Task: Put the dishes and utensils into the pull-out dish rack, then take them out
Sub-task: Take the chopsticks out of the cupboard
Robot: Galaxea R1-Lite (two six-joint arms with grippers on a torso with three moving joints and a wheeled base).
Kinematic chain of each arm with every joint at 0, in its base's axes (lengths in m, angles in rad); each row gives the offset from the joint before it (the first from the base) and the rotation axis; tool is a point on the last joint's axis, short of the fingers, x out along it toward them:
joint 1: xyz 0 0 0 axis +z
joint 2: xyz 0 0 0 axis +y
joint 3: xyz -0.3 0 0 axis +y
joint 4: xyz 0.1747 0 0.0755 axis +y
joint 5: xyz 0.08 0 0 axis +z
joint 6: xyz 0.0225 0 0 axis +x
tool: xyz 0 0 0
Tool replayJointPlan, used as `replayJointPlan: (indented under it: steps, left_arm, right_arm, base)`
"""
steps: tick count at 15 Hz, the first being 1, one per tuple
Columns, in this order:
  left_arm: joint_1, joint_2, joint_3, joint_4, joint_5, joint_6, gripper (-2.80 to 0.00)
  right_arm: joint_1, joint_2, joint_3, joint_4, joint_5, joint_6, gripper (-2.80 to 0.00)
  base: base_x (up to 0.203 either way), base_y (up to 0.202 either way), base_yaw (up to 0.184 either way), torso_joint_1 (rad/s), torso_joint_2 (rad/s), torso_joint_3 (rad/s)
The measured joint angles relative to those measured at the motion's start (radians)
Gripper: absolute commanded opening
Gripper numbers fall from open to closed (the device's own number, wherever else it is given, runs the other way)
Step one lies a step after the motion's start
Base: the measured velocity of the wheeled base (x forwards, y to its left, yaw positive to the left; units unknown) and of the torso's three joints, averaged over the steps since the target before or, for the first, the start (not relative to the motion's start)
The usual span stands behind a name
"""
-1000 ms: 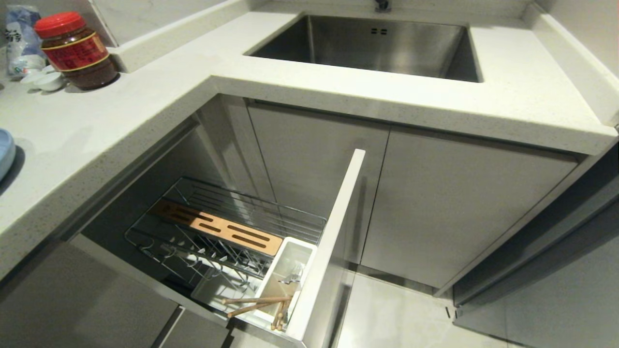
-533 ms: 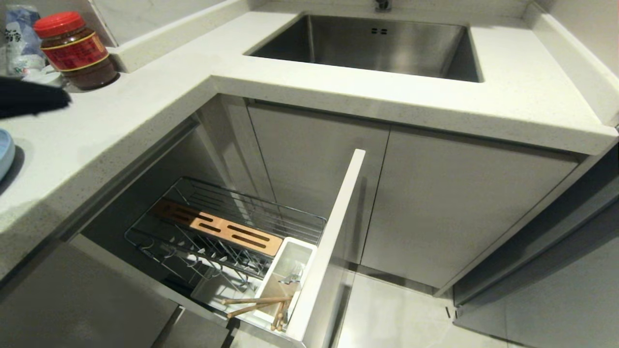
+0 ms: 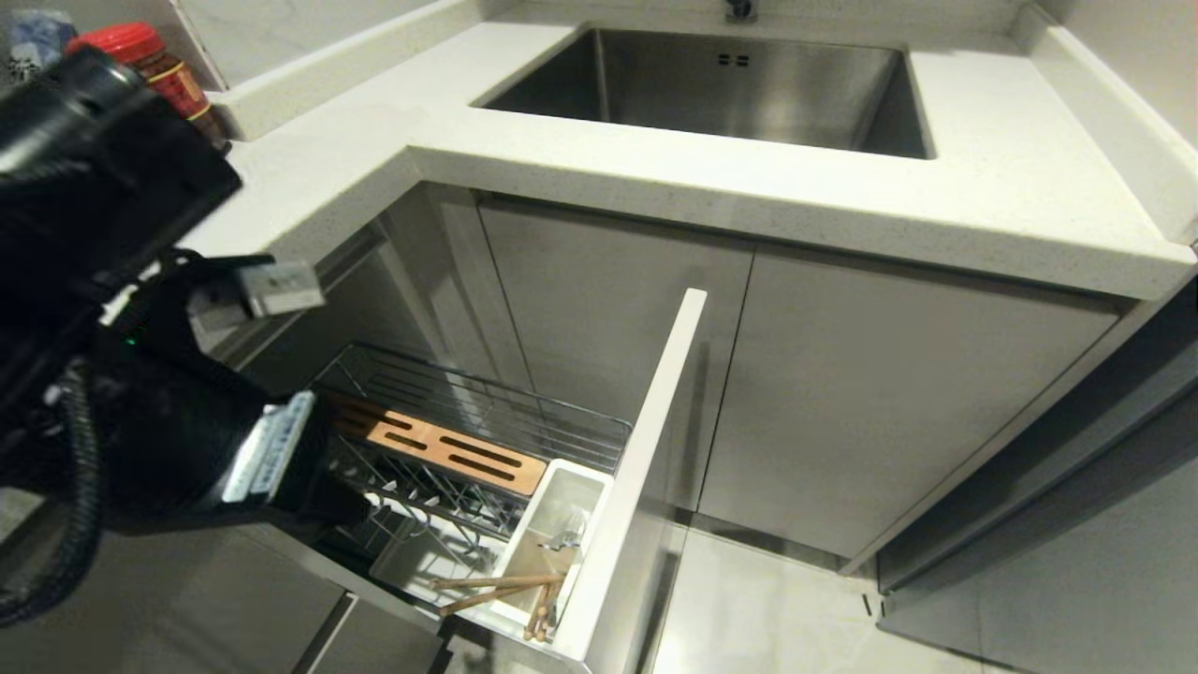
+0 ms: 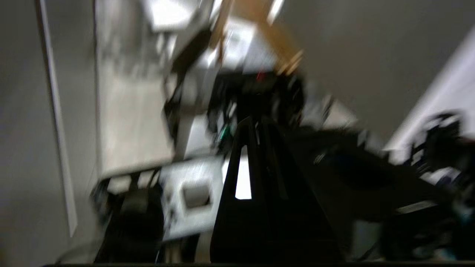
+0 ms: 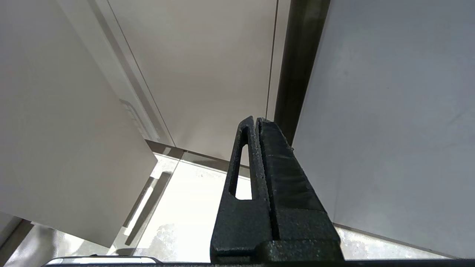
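Note:
The pull-out dish rack [image 3: 487,402] stands drawn out under the counter, with its slotted wooden strip [image 3: 440,447], white utensil bin [image 3: 588,479] and white panel front [image 3: 655,440]. The light-wood chopsticks [image 3: 491,588] lie across the bin's near end. A silver fork end [image 3: 564,539] shows deeper in the bin. My left arm [image 3: 168,440] fills the left of the head view, its end lowered over the rack's left side. In the blurred wrist view the left gripper [image 4: 256,120] is shut and empty. The right gripper [image 5: 256,119] is shut, parked facing cabinet panels. The dishes are hidden.
A steel sink [image 3: 721,89] is set in the white countertop [image 3: 983,187] at the back. A red-lidded jar [image 3: 159,56] peeks out behind my left arm. Grey cabinet doors [image 3: 889,402] stand right of the rack's panel, with pale floor tiles [image 3: 767,608] below.
My left arm has swung in from the left edge and down over the counter's corner to the rack's left side. It now covers the blue plate and the small saucers.

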Motion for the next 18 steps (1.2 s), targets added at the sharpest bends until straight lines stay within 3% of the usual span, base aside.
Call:
replayJointPlan:
  steps: [1, 2, 3, 7, 13, 18]
  left_arm:
    - [0.010, 0.047, -0.008, 0.059, -0.013, 0.002, -2.80]
    - [0.028, 0.092, -0.011, 0.092, -0.021, 0.017, 0.00]
    - [0.056, 0.138, -0.010, 0.114, -0.040, 0.055, 0.00]
    - [0.180, 0.293, -0.011, 0.172, -0.225, 0.256, 0.00]
    - [0.279, 0.534, -0.075, 0.174, -0.363, 0.288, 0.00]
    - [0.328, 0.699, -0.136, 0.177, -0.412, 0.304, 0.00]
  right_arm:
    - [0.000, 0.000, 0.000, 0.000, 0.000, 0.000, -2.80]
    - [0.000, 0.000, 0.000, 0.000, 0.000, 0.000, -2.80]
    - [0.000, 0.000, 0.000, 0.000, 0.000, 0.000, -2.80]
    - [0.000, 0.000, 0.000, 0.000, 0.000, 0.000, -2.80]
    - [0.000, 0.000, 0.000, 0.000, 0.000, 0.000, -2.80]
    - [0.000, 0.000, 0.000, 0.000, 0.000, 0.000, -2.80]
  base:
    - [0.000, 0.000, 0.000, 0.000, 0.00, 0.000]
    - [0.000, 0.000, 0.000, 0.000, 0.00, 0.000]
    - [0.000, 0.000, 0.000, 0.000, 0.00, 0.000]
    - [0.000, 0.000, 0.000, 0.000, 0.00, 0.000]
    - [0.000, 0.000, 0.000, 0.000, 0.00, 0.000]
    - [0.000, 0.000, 0.000, 0.000, 0.00, 0.000]
